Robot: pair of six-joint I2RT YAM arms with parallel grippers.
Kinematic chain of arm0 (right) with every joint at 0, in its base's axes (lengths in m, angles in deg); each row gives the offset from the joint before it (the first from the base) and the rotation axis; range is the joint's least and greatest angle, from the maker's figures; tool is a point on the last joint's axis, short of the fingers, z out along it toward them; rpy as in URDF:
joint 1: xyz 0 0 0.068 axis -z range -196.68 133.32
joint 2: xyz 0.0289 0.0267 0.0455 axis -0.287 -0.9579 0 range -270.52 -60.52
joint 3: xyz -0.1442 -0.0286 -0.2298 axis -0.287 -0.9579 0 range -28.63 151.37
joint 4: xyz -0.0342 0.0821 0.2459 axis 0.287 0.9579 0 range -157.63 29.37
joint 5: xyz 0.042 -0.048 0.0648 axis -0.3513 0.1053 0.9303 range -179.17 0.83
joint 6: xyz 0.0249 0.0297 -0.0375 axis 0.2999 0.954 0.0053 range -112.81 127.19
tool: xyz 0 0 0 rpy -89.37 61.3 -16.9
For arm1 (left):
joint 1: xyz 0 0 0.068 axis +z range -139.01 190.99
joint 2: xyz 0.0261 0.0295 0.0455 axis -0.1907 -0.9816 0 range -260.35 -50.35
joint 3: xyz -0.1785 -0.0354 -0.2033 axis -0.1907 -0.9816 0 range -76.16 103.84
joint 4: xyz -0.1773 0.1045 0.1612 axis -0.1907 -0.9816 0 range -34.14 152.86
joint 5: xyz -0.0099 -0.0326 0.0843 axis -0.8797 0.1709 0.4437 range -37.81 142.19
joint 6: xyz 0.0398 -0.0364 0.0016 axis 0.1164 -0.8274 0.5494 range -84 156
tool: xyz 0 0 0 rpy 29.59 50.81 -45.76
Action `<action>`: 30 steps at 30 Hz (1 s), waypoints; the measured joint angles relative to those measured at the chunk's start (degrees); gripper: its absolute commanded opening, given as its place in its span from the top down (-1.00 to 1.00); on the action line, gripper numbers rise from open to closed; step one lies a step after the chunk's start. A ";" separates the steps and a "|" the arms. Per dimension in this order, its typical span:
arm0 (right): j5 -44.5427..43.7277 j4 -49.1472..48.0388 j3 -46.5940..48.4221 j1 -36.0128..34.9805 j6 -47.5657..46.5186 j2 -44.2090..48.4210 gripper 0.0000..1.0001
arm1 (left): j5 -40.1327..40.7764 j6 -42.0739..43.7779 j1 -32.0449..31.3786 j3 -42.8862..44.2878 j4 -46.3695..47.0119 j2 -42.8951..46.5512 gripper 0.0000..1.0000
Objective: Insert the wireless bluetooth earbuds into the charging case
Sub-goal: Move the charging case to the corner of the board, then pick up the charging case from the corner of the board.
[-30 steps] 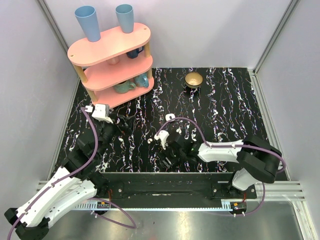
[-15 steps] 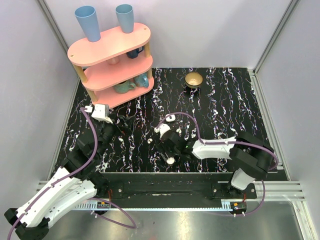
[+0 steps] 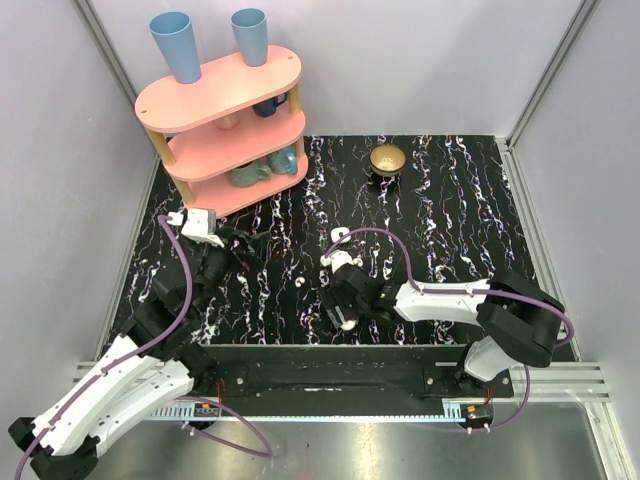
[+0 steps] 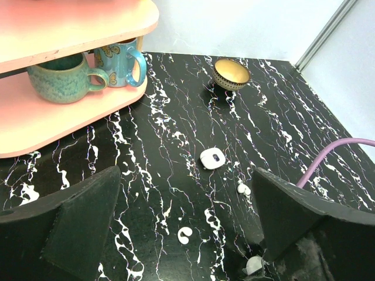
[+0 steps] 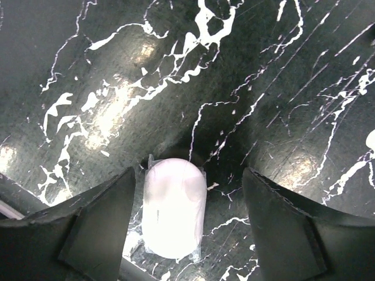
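**Right gripper** [image 5: 188, 173] is hanging low over the black marbled table [image 4: 293, 117]. Its fingers are standing spread on either side of the charging case [image 5: 174, 208], with dark gaps showing at both flanks, so nothing is being pinched. The case, a white pill shape, is lying flat at the lower centre of the right wrist view and of the overhead view. **Left gripper** [image 4: 184, 172] is sitting at the left of the overhead view, jaws spread wide and empty.

**Judged step:** taking hold of the case.
- The fingers should be closing evenly across the short width, centred along its length.
- The glossy rounded shell is likely to be slipping out under an off-centre squeeze.
- Pressing it hard into the table is best avoided.
- The lid appears shut and will probably be needing opening before either earbud goes in.

**Hard to make out:**
- One earbud [image 4: 184, 235] is lying at the lower centre of the left wrist view.
- What seems to be a second earbud [image 4: 242, 188] is showing as small white specks right of centre, too small to confirm.
- A white rounded piece [image 4: 212, 158] with a dark spot is lying mid-frame, and what it is cannot be told.
- A pale fringe round the case may be film or glare.
- A white blob [image 5: 370, 139] is being cut off by the right edge of the right wrist view.
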 measured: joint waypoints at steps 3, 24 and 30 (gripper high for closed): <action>0.48 0.28 0.00 -0.24 0.22 0.28 -0.65 | -0.22 -0.04 0.00 0.00 -0.13 -0.02 -0.98; -0.57 2.91 -0.50 -4.87 7.87 1.57 -0.33 | -3.30 -0.57 0.00 2.27 -3.37 -1.86 -0.98; -2.54 3.13 -0.48 -5.29 10.56 1.44 -0.36 | -5.57 -1.33 0.00 2.49 -3.43 -1.25 -0.98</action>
